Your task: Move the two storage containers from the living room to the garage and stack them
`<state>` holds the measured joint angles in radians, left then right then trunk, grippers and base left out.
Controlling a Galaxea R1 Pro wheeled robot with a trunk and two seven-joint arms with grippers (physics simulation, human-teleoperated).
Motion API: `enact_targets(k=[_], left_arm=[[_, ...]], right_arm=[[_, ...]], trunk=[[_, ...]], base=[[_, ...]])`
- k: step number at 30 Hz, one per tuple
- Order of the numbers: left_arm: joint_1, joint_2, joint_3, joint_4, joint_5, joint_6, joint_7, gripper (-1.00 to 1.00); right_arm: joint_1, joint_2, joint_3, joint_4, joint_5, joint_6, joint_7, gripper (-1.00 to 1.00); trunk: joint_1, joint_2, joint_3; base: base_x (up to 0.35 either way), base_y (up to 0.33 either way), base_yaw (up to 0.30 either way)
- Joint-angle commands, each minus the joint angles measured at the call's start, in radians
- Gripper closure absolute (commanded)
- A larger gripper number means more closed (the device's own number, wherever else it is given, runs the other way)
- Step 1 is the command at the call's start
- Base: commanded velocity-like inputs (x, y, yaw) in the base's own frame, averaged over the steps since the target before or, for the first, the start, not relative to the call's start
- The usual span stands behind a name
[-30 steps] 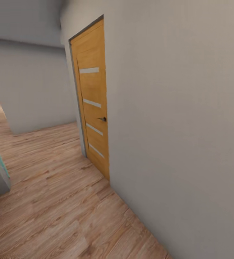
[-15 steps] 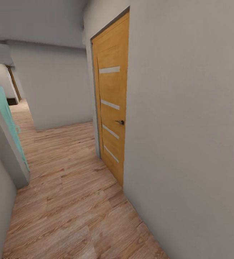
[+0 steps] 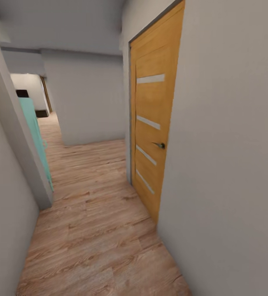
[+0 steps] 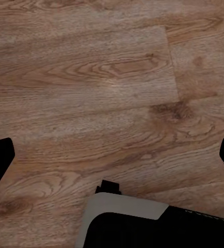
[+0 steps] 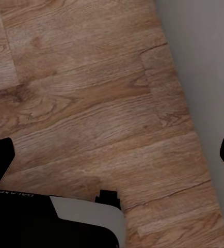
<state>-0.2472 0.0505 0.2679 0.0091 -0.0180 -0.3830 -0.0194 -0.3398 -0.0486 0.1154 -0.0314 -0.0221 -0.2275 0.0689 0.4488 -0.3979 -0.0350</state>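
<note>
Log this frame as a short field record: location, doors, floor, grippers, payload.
location: narrow hallway with grey walls, not the garage
floor: light wood planks
right side: closed orange wooden door with pale horizontal strips and a dark lever handle
left side: teal door standing ajar past a wall edge
ahead: corridor bends left toward a brighter room
left gripper: open, nothing between the fingers, over bare planks
right gripper: open, empty, planks and grey wall base beneath
payload: none held
</note>
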Motion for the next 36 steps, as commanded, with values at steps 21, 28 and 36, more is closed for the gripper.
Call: enact_targets(k=[21, 28, 36], left_arm=[[-0.001, 0.001, 0.005, 0.002, -0.002, -0.004, -0.002, -1.00], [-0.001, 0.002, 0.005, 0.002, -0.002, -0.004, -0.002, -1.00], [-0.001, 0.002, 0.005, 0.002, -0.002, -0.004, -0.002, -1.00]], right_arm=[[-0.001, 0.000, 0.006, 0.002, -0.004, -0.003, -0.001, -1.00], [-0.001, 0.000, 0.007, 0.002, -0.004, -0.003, -0.001, -1.00], [-0.001, 0.000, 0.006, 0.002, -0.004, -0.003, 0.000, -1.00]], trunk=[[0.001, -0.002, -0.002], [0.001, -0.002, -0.002], [0.001, -0.002, 0.003]], base=[[0.322, 0.000, 0.300], [0.322, 0.000, 0.300], [0.322, 0.000, 0.276]])
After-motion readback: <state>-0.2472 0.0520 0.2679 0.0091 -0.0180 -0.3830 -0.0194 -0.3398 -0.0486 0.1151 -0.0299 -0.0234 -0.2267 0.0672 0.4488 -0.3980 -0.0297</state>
